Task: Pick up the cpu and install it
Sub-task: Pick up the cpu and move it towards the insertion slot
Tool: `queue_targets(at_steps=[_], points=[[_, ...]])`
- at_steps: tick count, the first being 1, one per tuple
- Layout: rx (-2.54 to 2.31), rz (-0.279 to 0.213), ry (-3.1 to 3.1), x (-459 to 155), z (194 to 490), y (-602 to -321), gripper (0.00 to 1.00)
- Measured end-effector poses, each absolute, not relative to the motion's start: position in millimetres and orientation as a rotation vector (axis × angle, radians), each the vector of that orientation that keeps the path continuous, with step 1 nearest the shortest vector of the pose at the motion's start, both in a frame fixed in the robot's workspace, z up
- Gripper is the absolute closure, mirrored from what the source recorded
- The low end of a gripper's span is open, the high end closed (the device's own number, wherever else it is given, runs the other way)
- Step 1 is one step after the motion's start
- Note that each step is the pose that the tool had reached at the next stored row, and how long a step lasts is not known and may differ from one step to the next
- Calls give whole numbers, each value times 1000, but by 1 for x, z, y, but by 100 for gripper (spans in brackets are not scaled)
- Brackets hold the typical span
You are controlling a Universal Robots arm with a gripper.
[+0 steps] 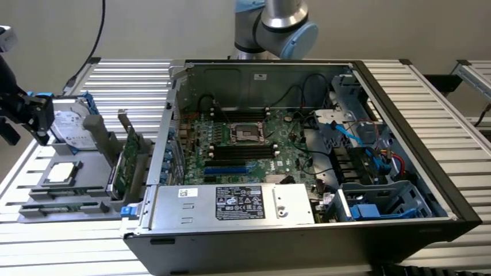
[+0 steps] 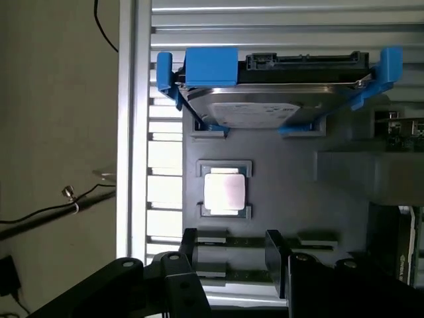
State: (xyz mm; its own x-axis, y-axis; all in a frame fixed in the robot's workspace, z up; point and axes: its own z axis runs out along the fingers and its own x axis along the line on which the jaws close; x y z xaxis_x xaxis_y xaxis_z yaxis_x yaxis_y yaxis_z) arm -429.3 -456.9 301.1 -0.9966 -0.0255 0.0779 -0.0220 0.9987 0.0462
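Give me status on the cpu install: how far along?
Done: nothing yet. The cpu lies in its slot on the grey parts tray, outside the computer case. In hand: nothing; the gripper is open and empty, hovering over the tray close to the cpu. Left: the pick-up and seating the cpu on the motherboard.
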Motion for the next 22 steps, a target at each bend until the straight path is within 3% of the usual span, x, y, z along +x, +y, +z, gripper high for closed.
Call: queue_targets(at_steps=[22], points=[[102, -67, -3061, -435, 261, -446, 46]])
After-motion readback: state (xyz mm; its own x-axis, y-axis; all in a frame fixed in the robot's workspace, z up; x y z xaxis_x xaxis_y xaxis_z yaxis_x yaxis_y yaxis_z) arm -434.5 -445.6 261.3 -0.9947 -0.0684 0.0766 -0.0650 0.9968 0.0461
